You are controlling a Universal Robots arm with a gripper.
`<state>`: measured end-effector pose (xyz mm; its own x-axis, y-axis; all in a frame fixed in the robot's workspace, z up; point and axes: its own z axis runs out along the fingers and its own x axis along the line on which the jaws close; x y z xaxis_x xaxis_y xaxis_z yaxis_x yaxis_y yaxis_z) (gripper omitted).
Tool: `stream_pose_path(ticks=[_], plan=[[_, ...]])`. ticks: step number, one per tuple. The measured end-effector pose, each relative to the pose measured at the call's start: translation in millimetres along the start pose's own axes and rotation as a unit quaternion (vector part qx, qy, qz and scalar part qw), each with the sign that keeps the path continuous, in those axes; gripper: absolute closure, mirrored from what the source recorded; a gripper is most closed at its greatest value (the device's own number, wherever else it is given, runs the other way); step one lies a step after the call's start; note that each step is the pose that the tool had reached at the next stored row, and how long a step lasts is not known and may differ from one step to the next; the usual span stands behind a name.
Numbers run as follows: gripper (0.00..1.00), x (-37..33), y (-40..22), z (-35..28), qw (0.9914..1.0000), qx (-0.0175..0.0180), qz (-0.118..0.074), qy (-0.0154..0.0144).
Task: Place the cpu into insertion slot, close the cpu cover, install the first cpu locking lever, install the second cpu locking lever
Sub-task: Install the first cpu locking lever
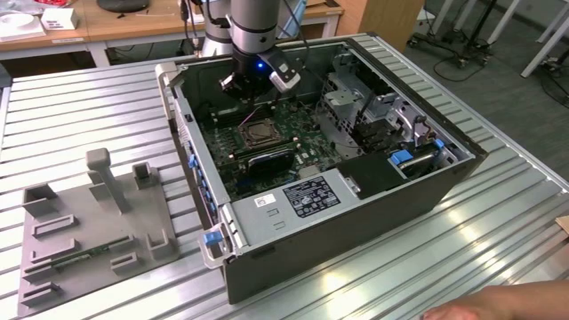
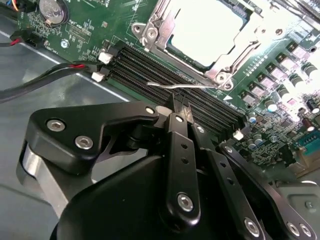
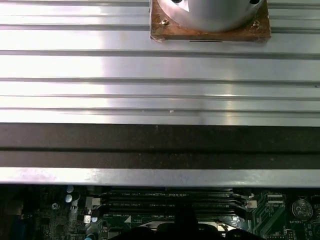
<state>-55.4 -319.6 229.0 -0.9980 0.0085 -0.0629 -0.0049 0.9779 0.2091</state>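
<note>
In the second wrist view the cpu (image 2: 210, 27) lies flat in the insertion slot (image 2: 150, 37), its silvery top brightly lit. The cpu cover (image 2: 232, 62) lies down around it as a metal frame. A thin wire locking lever (image 2: 195, 85) reaches from the slot's corner out over the black memory slots (image 2: 150, 75). My gripper (image 2: 180, 106) is shut, its black fingers (image 2: 182, 150) pressed together, the tips right at the lever's bent handle; I cannot tell if they touch it. In the exterior view my gripper (image 1: 252, 100) hangs inside the open case just behind the insertion slot (image 1: 258, 133).
The open computer case (image 1: 356, 220) lies on a ribbed metal table (image 1: 80, 107). Drive cages (image 1: 374, 113) fill the case toward the exterior view's right. A grey fixture plate (image 1: 89, 227) sits at the exterior view's left. A hand (image 1: 498, 307) rests at the bottom right.
</note>
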Motion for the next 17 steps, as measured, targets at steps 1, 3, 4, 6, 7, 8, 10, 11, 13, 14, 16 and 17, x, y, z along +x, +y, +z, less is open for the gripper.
stream_pose_path(ticks=[1,3,4,6,7,8,10,11,13,14,16,17], plan=[[0.9,0.0,0.0,0.0,1.0,-0.0004,0.001,-0.0001],[0.9,0.0,0.0,0.1,0.99997,0.0,0.007,-0.0016],[0.9,0.0,0.0,0.1,0.99988,0.0005,0.015,-0.0033],[0.9,0.0,0.0,0.2,0.99944,0.0017,0.033,-0.007],[0.9,0.0,0.0,0.2,0.99923,0.0021,0.038,-0.0082],[0.9,0.0,-0.1,0.2,0.9992,0.0021,0.039,-0.0083],[0.9,0.0,0.0,0.2,0.9992,0.0022,0.039,-0.0084],[0.9,0.0,0.0,0.2,0.9992,0.0021,0.039,-0.0084],[0.9,0.0,0.0,0.2,0.99919,0.0021,0.039,-0.0084],[0.9,0.0,0.0,0.2,0.99919,0.0022,0.039,-0.0084],[0.9,0.0,0.0,0.2,0.99919,0.0021,0.039,-0.0084],[0.9,0.0,0.0,0.2,0.99919,0.0022,0.039,-0.0084]])
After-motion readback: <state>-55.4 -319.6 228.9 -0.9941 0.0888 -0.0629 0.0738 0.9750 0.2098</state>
